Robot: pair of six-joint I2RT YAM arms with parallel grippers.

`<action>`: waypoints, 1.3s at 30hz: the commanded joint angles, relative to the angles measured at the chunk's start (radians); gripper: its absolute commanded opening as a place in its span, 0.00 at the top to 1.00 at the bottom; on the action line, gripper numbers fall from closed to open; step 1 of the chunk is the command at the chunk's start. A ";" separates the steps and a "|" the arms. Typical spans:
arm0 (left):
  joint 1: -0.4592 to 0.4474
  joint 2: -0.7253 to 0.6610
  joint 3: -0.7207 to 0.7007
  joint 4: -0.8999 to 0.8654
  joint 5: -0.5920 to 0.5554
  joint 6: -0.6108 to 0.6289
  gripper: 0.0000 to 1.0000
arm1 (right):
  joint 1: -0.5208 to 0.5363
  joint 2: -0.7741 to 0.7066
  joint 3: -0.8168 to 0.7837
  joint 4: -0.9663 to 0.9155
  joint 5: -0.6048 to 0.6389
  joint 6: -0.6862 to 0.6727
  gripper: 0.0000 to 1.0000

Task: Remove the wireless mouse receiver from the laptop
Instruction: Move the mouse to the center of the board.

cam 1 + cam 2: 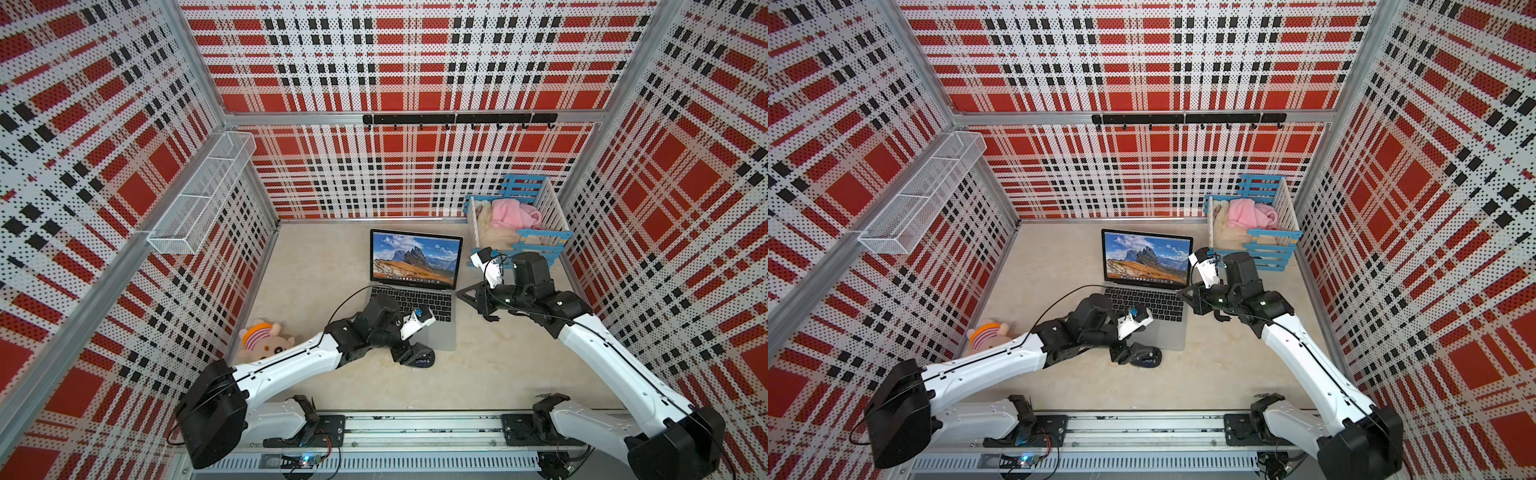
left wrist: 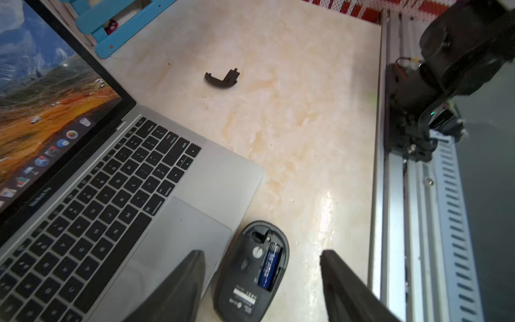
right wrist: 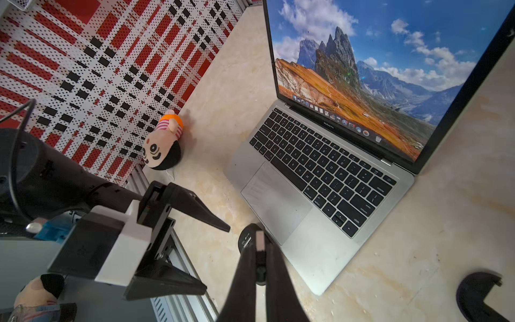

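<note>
The silver-grey laptop (image 1: 441, 337) stands open mid-table, its screen showing mountains (image 3: 362, 69). My right gripper (image 3: 259, 252) is shut on the wireless mouse receiver (image 3: 260, 239), whose pale metal plug sticks out past the fingertips, free of the laptop. In both top views that gripper (image 1: 460, 294) (image 1: 1181, 293) hangs just off the laptop's right edge. My left gripper (image 2: 262, 252) is open above the black mouse (image 2: 250, 278), which lies belly up with its battery showing, by the laptop's front right corner (image 1: 424, 359). Nothing is between the left fingers (image 2: 192, 273).
The curved black mouse cover (image 2: 222, 79) lies on the table right of the laptop. A plush doll (image 1: 266, 340) sits at the left wall. A blue-and-white crate with pink cloth (image 1: 517, 220) stands at the back right. A metal rail (image 1: 415, 428) runs along the front edge.
</note>
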 commanded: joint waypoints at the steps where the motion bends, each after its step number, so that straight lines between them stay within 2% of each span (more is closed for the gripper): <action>1: -0.009 -0.047 -0.037 -0.037 -0.065 0.206 0.27 | 0.005 -0.035 -0.016 0.049 0.013 -0.029 1.00; 6: -0.055 -0.014 -0.060 -0.030 -0.093 0.265 0.19 | 0.005 -0.027 -0.024 0.069 -0.018 -0.030 1.00; 7: -0.064 0.004 -0.057 -0.033 -0.098 0.275 0.14 | 0.005 -0.026 -0.024 0.071 -0.023 -0.028 1.00; 8: -0.070 0.023 -0.052 -0.036 -0.106 0.281 0.00 | 0.005 -0.025 -0.025 0.074 -0.028 -0.028 1.00; 13: -0.088 0.114 -0.022 -0.062 -0.113 0.317 0.01 | 0.005 -0.021 -0.023 0.079 -0.029 -0.030 1.00; 19: -0.088 0.171 -0.006 -0.058 -0.174 0.328 0.01 | 0.005 -0.023 -0.040 0.122 -0.068 -0.009 1.00; 33: -0.075 0.371 0.070 -0.074 -0.125 0.385 0.00 | 0.004 -0.003 -0.035 0.149 -0.062 -0.009 1.00; 37: -0.068 0.418 0.106 -0.079 -0.106 0.391 0.07 | 0.003 -0.003 -0.042 0.156 -0.062 0.000 1.00; 39: -0.070 0.433 0.116 -0.086 -0.105 0.394 0.15 | 0.002 -0.006 -0.043 0.154 -0.058 -0.003 1.00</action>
